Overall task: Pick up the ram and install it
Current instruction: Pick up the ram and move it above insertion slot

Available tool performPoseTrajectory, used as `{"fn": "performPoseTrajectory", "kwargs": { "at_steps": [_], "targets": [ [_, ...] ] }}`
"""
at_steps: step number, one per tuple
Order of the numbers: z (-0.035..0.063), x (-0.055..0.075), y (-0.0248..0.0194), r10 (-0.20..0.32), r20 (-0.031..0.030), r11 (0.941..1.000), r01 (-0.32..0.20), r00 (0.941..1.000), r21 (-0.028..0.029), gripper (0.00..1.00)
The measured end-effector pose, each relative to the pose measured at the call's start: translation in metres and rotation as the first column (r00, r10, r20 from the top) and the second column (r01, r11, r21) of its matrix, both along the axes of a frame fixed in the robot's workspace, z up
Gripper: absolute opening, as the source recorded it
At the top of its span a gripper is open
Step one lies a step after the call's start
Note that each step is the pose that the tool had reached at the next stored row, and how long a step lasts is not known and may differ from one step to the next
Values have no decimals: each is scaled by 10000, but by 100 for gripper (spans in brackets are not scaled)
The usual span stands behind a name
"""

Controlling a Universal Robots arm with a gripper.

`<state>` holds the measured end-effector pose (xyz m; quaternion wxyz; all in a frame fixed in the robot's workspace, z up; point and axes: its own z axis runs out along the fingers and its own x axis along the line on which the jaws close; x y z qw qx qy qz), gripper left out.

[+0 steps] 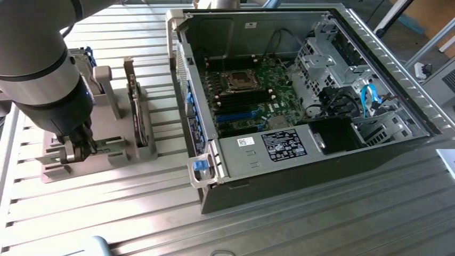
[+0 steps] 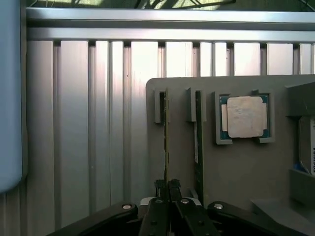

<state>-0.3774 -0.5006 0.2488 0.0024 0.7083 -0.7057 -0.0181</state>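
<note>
The ram (image 2: 166,142) is a thin green stick seen edge-on, held on its long edge just above a slot of the grey holder (image 2: 236,167). My gripper (image 2: 167,186) is shut on about the middle of its length, with the black fingers (image 2: 158,206) pressed to both faces. The stick's far end is lifted out of the holder's notch. A second green stick (image 2: 198,137) stands parallel beside it. In the exterior view my gripper (image 1: 74,149) reaches down over the holder (image 1: 106,154) at the exterior view's left, apart from the open computer case (image 1: 299,154).
A square silver processor chip (image 2: 244,116) lies in its own pocket of the holder. A taller green card (image 1: 135,106) stands upright in the holder, on its side near the case. The motherboard (image 1: 249,101) lies open inside the case. The ribbed metal table (image 1: 284,229) runs underneath.
</note>
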Motion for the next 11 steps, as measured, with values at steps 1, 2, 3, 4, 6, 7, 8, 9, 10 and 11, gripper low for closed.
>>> {"fn": "performPoseTrajectory", "kwargs": {
  "at_steps": [1, 2, 3, 4, 6, 7, 8, 9, 10, 11],
  "targets": [
    [19, 0, 0, 0, 0, 10000, 0, 10000, 0, 12],
    [38, 0, 0, 0, 0, 10000, 0, 10000, 0, 12],
    [58, 0, 0, 0, -1, 10000, 0, 10000, 0, 12],
    [76, 0, 0, 0, 0, 10000, 0, 10000, 0, 12],
    [116, 1, 0, 0, 1, 10000, 0, 10000, 1, 12],
    [136, 1, 0, 1, 1, 10000, -1, 10000, 1, 12],
    [155, 1, 0, 0, 0, 10000, 0, 10000, 0, 12],
    [175, 1, 0, 0, 0, 10000, 0, 10000, 0, 12],
    [194, 1, 0, 0, 0, 10000, 0, 10000, 0, 12],
    [213, 1, 0, -1, 0, 10000, 1, 10000, 0, 12]
  ]
}}
